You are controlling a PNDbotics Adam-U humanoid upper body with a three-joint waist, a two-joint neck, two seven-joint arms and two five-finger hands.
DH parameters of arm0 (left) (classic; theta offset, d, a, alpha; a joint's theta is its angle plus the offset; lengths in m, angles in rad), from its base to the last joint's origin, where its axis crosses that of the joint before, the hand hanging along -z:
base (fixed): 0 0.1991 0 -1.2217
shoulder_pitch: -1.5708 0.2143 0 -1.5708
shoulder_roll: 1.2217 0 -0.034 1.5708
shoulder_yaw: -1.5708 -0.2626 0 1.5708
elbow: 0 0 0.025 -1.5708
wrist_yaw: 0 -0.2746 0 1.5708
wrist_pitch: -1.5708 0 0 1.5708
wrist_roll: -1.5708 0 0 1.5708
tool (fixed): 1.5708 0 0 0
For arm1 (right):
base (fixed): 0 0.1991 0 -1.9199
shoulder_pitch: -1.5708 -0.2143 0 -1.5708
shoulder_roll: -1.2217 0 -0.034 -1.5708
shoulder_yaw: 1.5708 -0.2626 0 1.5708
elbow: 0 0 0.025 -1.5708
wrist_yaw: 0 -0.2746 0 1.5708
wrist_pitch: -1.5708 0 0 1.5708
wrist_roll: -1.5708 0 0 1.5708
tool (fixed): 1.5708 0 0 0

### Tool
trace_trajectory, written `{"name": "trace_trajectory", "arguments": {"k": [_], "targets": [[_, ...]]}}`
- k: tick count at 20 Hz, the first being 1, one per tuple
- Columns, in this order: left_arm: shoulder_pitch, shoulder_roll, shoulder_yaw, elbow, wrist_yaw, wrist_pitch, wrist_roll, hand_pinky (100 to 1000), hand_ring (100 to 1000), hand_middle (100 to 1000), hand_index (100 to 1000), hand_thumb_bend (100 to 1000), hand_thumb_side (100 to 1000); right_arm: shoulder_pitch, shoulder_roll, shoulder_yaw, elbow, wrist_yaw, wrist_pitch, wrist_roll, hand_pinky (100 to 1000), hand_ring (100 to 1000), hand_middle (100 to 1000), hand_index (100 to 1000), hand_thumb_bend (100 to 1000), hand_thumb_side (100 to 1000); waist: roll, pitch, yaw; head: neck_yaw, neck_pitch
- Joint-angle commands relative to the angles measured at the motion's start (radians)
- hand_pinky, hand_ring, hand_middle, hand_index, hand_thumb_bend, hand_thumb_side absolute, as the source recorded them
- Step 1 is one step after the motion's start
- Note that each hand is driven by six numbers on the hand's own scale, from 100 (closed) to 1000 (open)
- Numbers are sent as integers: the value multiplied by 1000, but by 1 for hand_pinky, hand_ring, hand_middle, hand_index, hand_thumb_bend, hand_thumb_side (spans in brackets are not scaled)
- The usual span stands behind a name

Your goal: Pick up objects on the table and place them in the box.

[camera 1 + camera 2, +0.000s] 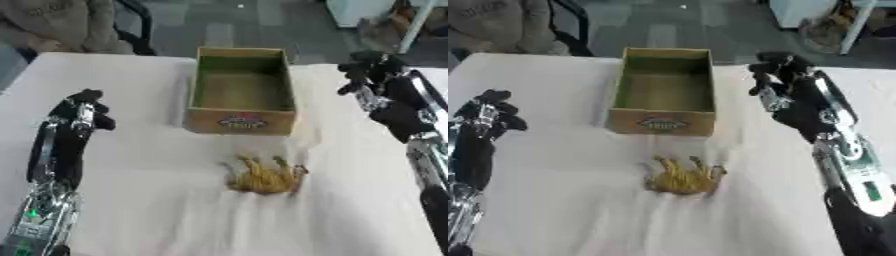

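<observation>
White cloth covers the table (131,200); our yellow toy (264,176) lies just before the empty box (241,90), its length crosswise. Both hands, left hand (80,114) and right hand (776,80), flank the box, fingers curled, holding nothing; neither looks clearly nearer.

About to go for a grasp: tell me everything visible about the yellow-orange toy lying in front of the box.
The yellow-orange animal-shaped toy looks like moulded plastic, with darker stripes. It lies on its side, thin legs pointing toward the open cardboard box, resting on the white tablecloth just short of the box. Neither hand touches it.
</observation>
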Motion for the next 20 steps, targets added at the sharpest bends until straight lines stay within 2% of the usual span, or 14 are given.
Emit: {"name": "trace_trajectory", "arguments": {"k": [1,9,14,20], "targets": [[-4,10,-1,-14,2,-2,-4,540,480,494,698,166,595,-43,-45,20,10,61,-20,29,587,850,574,786,100,100,-2,-17,4,-3,5],[-1,10,-4,-12,4,-2,-6,540,480,495,698,169,596,-107,-54,82,57,294,-119,163,635,909,656,839,100,100,-7,-23,12,-5,12],[0,10,-4,-11,4,-2,-7,540,480,494,698,170,597,-122,-45,111,92,403,-180,249,653,917,686,851,100,166,-9,-24,16,-6,15],[1,10,-5,-9,4,-2,-8,540,480,494,698,169,598,-120,-28,138,132,520,-217,286,667,921,706,862,148,217,-12,-26,19,-6,20]]}}
